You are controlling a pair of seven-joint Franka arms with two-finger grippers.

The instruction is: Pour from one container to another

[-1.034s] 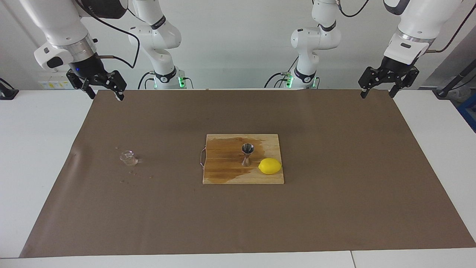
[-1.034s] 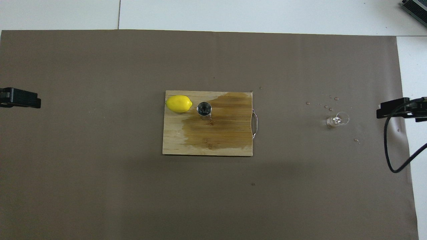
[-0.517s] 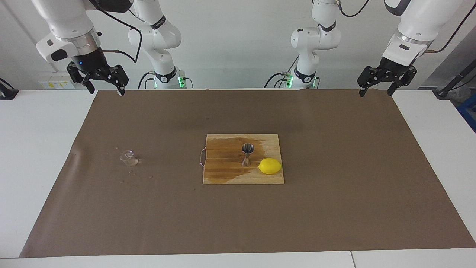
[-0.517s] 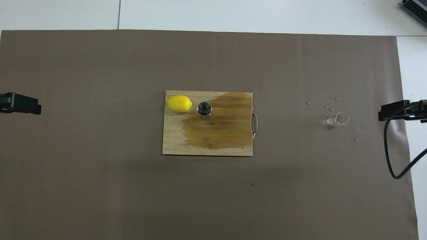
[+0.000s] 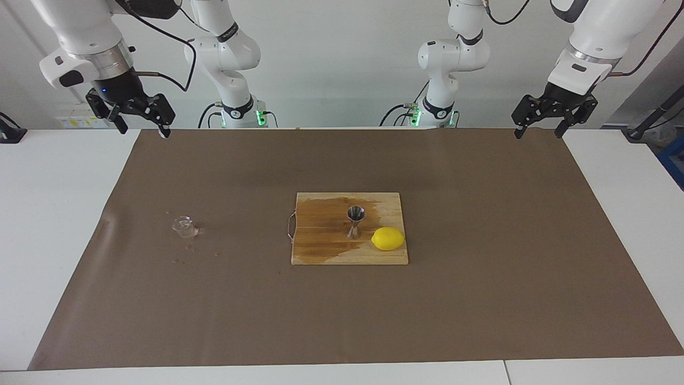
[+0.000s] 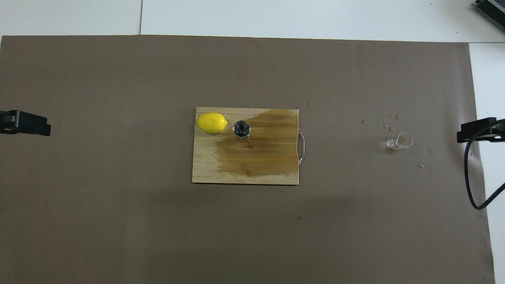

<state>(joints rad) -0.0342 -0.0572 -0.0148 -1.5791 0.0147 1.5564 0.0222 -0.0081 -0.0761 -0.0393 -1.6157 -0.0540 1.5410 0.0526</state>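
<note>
The tiny clear glass cup sits on the brown mat toward the right arm's end of the table, with water droplets around it; it also shows in the overhead view. The steel jigger stands upright on the wooden cutting board, beside a lemon; the overhead view shows the jigger too. My right gripper hangs open and empty in the air by the mat's right edge. My left gripper hangs open and empty over the mat's left edge.
A dark wet stain covers much of the cutting board, which has a metal handle on the side toward the cup. The lemon lies at the board's corner. A black cable hangs by the right gripper. The left gripper shows at the mat's edge.
The right gripper has barely moved. The left gripper has shifted slightly. Cup, jigger and lemon have not moved.
</note>
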